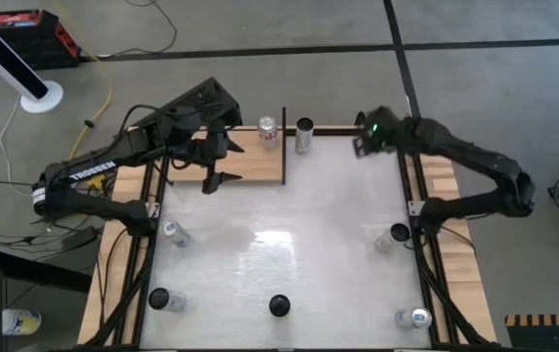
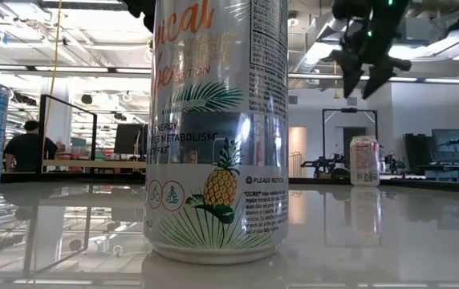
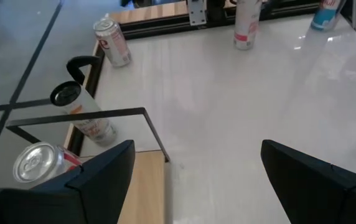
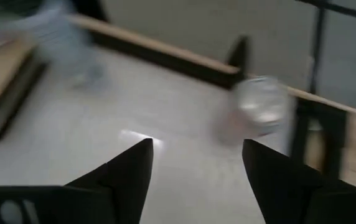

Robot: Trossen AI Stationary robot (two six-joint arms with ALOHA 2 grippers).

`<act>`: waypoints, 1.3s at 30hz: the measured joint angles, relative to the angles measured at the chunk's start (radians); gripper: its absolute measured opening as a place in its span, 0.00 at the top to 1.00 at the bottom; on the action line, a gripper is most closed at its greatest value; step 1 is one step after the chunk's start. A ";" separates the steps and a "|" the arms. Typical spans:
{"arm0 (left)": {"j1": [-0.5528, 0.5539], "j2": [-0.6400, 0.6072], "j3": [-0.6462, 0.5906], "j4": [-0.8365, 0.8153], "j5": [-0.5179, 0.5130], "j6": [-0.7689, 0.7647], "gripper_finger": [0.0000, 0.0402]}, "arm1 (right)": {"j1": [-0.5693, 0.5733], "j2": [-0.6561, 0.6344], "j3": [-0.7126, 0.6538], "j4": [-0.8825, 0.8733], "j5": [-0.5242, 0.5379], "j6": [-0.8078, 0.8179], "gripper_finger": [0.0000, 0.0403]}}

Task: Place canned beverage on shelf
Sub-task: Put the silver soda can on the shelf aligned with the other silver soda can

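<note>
From the high view I see the wooden shelf (image 1: 250,161) at upper centre, a red-and-white can (image 1: 268,129) on its top right corner. Left gripper (image 1: 219,164) hovers over the shelf, fingers apart, empty. Right gripper (image 1: 363,145) at upper right: its wrist view and the low view show the jaws spread. Low view alone reads the pineapple can (image 2: 216,128) label.

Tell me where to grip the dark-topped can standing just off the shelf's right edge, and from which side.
Grip the dark-topped can around the middle of its round body, coming from the open table on its right. It stands upright, and the shelf with its black upright blocks the left. The right gripper, open, is nearest; the left gripper is open over the shelf.
</note>
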 joint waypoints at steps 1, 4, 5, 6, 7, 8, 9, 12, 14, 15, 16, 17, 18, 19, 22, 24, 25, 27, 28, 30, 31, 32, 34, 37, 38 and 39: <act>0.000 0.000 0.000 0.000 -0.001 0.004 0.17 | -0.054 0.000 0.000 0.002 -0.014 -0.021 0.28; 0.000 0.000 0.000 0.001 -0.007 0.008 0.17 | -0.193 0.001 0.000 0.036 -0.091 -0.079 0.22; 0.000 0.000 0.000 0.003 -0.014 0.008 0.17 | -0.229 0.001 -0.007 0.063 -0.120 -0.088 0.19; 0.000 0.000 0.000 0.003 -0.023 0.008 0.17 | -0.256 0.005 -0.019 0.096 -0.149 -0.097 0.17; 0.000 0.000 0.000 0.002 -0.026 0.008 0.17 | -0.276 0.010 -0.033 0.131 -0.170 -0.104 0.14; 0.000 0.000 0.000 0.002 -0.027 0.008 0.17 | -0.292 0.018 -0.047 0.160 -0.179 -0.106 0.12; 0.000 0.000 0.000 0.002 -0.027 0.007 0.17 | -0.305 0.026 -0.059 0.182 -0.180 -0.107 0.10; 0.000 0.000 0.000 -0.001 -0.027 -0.003 0.17 | -0.327 0.050 -0.083 0.219 -0.121 -0.093 0.06; 0.000 0.000 0.000 -0.009 -0.027 -0.003 0.17 | -0.329 0.061 -0.111 0.270 -0.092 -0.075 0.05; 0.000 0.000 0.000 -0.014 -0.028 0.000 0.17 | -0.329 0.065 -0.126 0.294 -0.090 -0.062 0.05; 0.000 0.000 0.000 -0.020 -0.028 0.006 0.17 | -0.328 0.068 -0.140 0.314 -0.091 -0.051 0.05; 0.000 0.000 0.000 -0.025 -0.030 0.009 0.17 | -0.327 0.073 -0.151 0.332 -0.091 -0.041 0.05; 0.000 0.001 0.000 -0.025 -0.031 0.011 0.17 | -0.326 0.077 -0.163 0.354 -0.092 -0.037 0.05; 0.000 0.001 0.000 -0.025 -0.031 0.013 0.17 | -0.326 0.084 -0.174 0.367 -0.091 -0.028 0.05; 0.000 0.001 0.000 -0.025 -0.030 0.015 0.17 | -0.329 0.105 -0.214 0.405 -0.091 0.008 0.05; 0.000 0.001 0.000 -0.024 -0.030 0.020 0.17 | -0.328 0.120 -0.232 0.436 -0.088 0.016 0.05; 0.000 0.001 0.000 -0.024 -0.030 0.023 0.17 | -0.326 0.129 -0.242 0.455 -0.080 0.021 0.05; 0.000 0.001 0.000 -0.024 -0.030 0.024 0.17 | -0.319 0.146 -0.261 0.475 -0.058 0.039 0.05; 0.000 0.001 0.000 -0.024 -0.030 0.024 0.17 | -0.318 0.157 -0.268 0.483 -0.051 0.047 0.05; 0.000 0.001 0.000 -0.024 -0.030 0.024 0.17 | -0.313 0.173 -0.275 0.486 -0.044 0.059 0.05; 0.000 0.001 0.000 -0.024 -0.030 0.024 0.17 | -0.311 0.178 -0.275 0.483 -0.041 0.059 0.07; 0.000 0.001 0.000 -0.024 -0.030 0.024 0.17 | -0.307 0.181 -0.275 0.487 -0.040 0.054 0.09; 0.000 0.001 0.000 -0.024 -0.029 0.028 0.17 | -0.299 0.183 -0.274 0.489 -0.038 0.052 0.15; 0.000 0.001 0.000 -0.024 -0.025 0.028 0.17 | -0.287 0.179 -0.274 0.482 -0.040 0.045 0.21; 0.000 0.001 0.000 -0.024 -0.025 0.028 0.17 | -0.283 0.174 -0.274 0.473 -0.043 0.045 0.21; 0.000 0.001 0.000 -0.024 -0.025 0.028 0.17 | -0.276 0.167 -0.274 0.463 -0.049 0.044 0.21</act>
